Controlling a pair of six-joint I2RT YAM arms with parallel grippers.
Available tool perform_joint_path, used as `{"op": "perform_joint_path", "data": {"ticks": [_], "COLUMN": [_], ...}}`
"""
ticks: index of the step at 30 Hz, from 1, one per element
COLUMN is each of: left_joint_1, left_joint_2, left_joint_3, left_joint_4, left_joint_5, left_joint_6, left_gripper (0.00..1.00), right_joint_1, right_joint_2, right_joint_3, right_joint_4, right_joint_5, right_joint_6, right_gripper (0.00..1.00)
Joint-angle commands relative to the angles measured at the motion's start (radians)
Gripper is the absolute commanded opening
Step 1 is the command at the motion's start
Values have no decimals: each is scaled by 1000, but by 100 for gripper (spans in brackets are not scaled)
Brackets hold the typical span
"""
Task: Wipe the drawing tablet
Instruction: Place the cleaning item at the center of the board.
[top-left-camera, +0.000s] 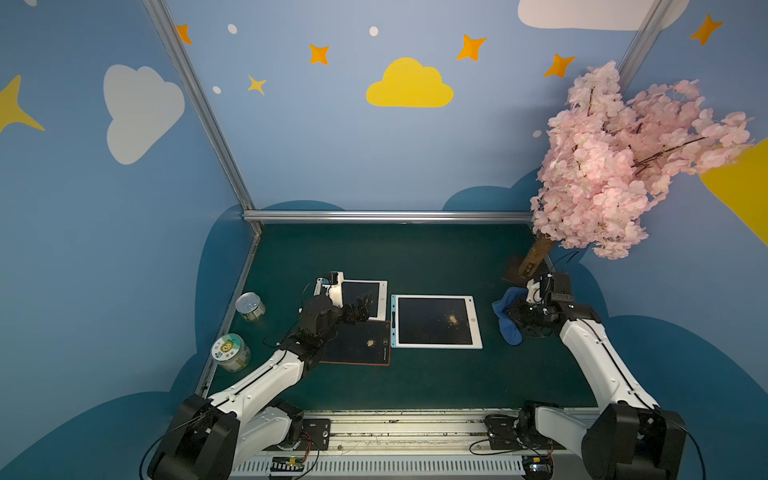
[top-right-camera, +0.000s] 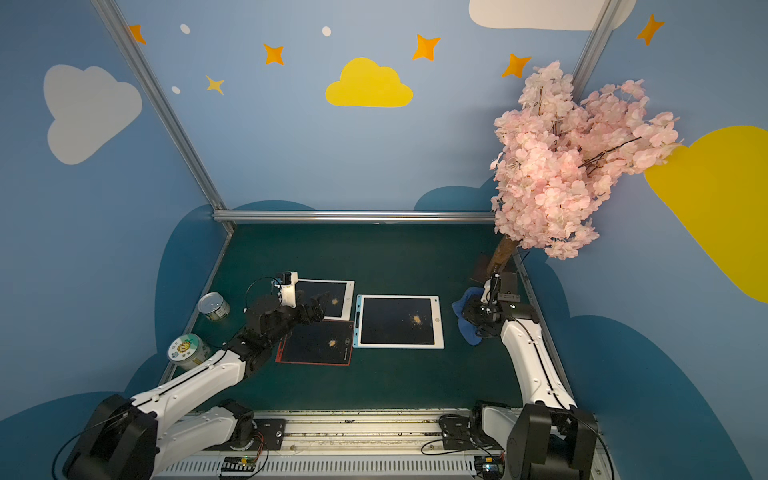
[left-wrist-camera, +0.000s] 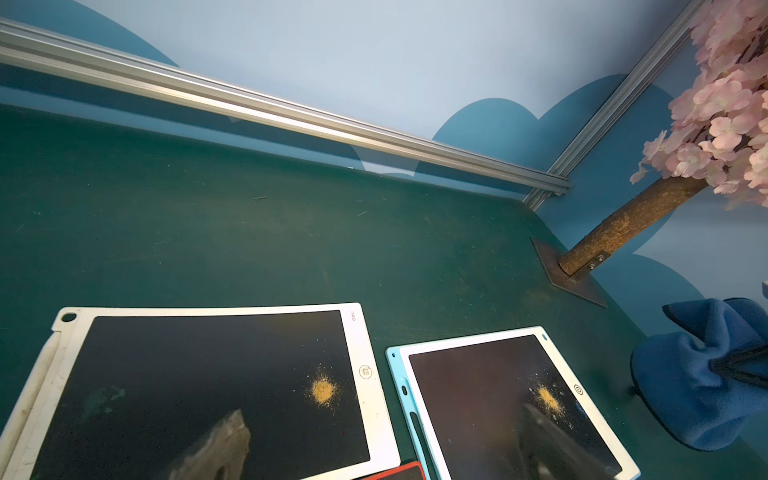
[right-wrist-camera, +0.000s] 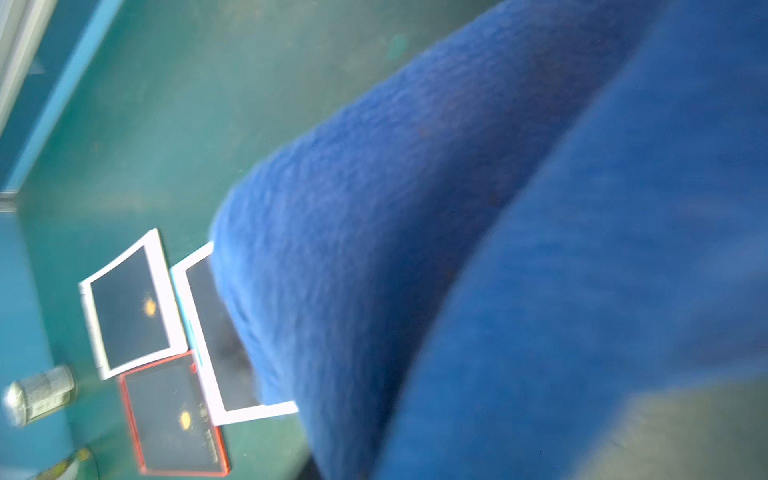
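Blue cloth (right-wrist-camera: 457, 249), thick and fleecy, fills the right wrist view, bunched in soft folds at the right gripper (top-left-camera: 524, 313).
Those jaws pinch it. The left gripper (top-left-camera: 361, 308) gapes wide and empty above the white tablet (top-left-camera: 368, 296) and the red-edged tablet (top-left-camera: 361, 343). At the centre of both top views lies the blue-edged tablet (top-left-camera: 435, 321), flat and glossy, carrying loose yellow powder (top-left-camera: 452, 319). Fleece may slip from a shallow pinch, and a trailing fold could scatter powder onto the green mat (top-left-camera: 415, 257) or shove the thin, slick tablets.

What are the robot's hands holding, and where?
Left gripper: nothing, open. Right gripper sits in the blue cloth's bunched fold and grips it.
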Motion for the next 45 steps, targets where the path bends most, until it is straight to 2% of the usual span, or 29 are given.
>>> {"op": "perform_joint_path", "data": {"ticks": [1, 8, 15, 22, 27, 35, 39, 41, 44, 45], "left_joint_1": [-1, -1, -1, -1, -1, -1, -1, 1, 1, 3], "left_joint_2": [27, 41, 50, 84, 85, 90, 87, 87, 99, 106], "left_joint_3": [9, 6, 2, 27, 29, 37, 43, 48, 33, 30], "left_joint_4": [17, 46, 70, 50, 46, 28, 7, 3, 34, 43], "left_joint_5": [55, 63, 96, 120, 121, 109, 100, 103, 102, 99], "left_joint_6": [3, -18, -16, -12, -8, -4, -9, -15, -39, -51], "left_gripper": [100, 100, 100, 100, 100, 100, 100, 100, 100, 100], "right_joint_1": [25, 34, 38, 85, 171, 176, 168, 160, 142, 128], "right_joint_2": [6, -45, -22, 167, 259, 457, 485, 480, 475, 469], "right_joint_3": [16, 3, 7, 59, 72, 143, 167, 166, 161, 158], "right_joint_4": [-73, -98, -70, -77, -53, -81, -95, -87, -72, -61], "right_joint_5": [124, 216, 217, 260, 332, 397, 419, 408, 368, 331], "right_joint_6": [-38, -54, -55, -60, -63, -40, -30, -31, -41, -62], "right_gripper": [65, 87, 93, 92, 89, 85, 71, 57, 26, 7]}}
